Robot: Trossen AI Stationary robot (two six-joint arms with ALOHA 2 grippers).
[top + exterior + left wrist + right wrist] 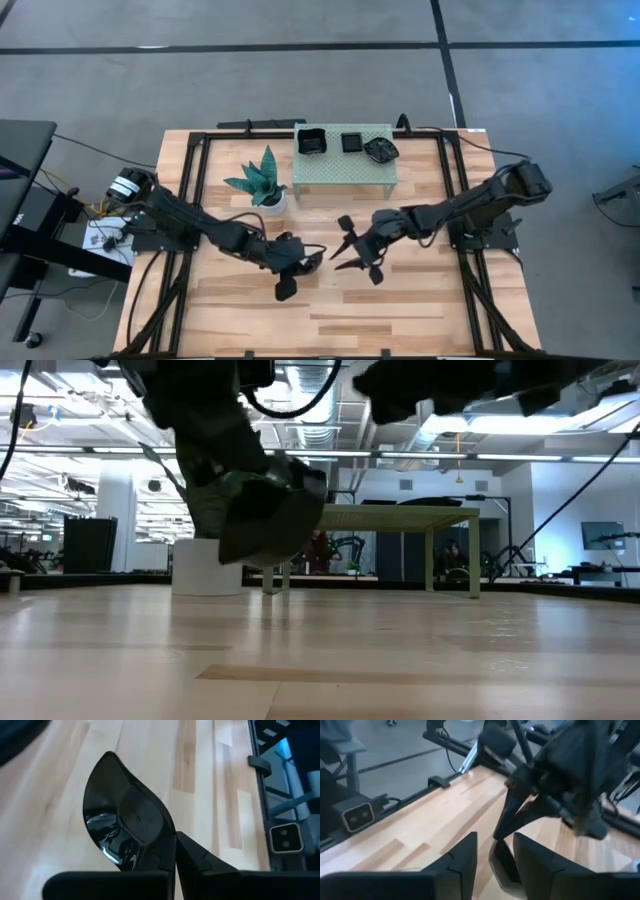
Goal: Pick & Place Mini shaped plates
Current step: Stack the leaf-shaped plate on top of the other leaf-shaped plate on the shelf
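My left gripper (291, 272) is over the middle of the table, shut on a glossy black leaf-shaped mini plate (125, 820), which also shows as a dark shape in the low view (268, 520). My right gripper (350, 247) hangs open just to the table's right of it, touching nothing. Its fingers (460, 862) point toward the left gripper. Three more black mini plates rest on the green perforated shelf (345, 170): a square one (312, 141), a smaller square one (351, 142) and a rounded one (380, 150). My left gripper pinches the leaf-shaped plate between its two fingers (197, 860) at the rim of one end (152, 857); the pointed end (107, 757) sticks out away from the fingers. The plate is tilted and lifted clear of the table top.
A green-leaved plant in a white pot (264, 183) stands on the table to the left of the shelf, close behind the left arm. Black frame rails (190, 200) run along both table sides. Bare wood (400, 320) lies toward the near edge.
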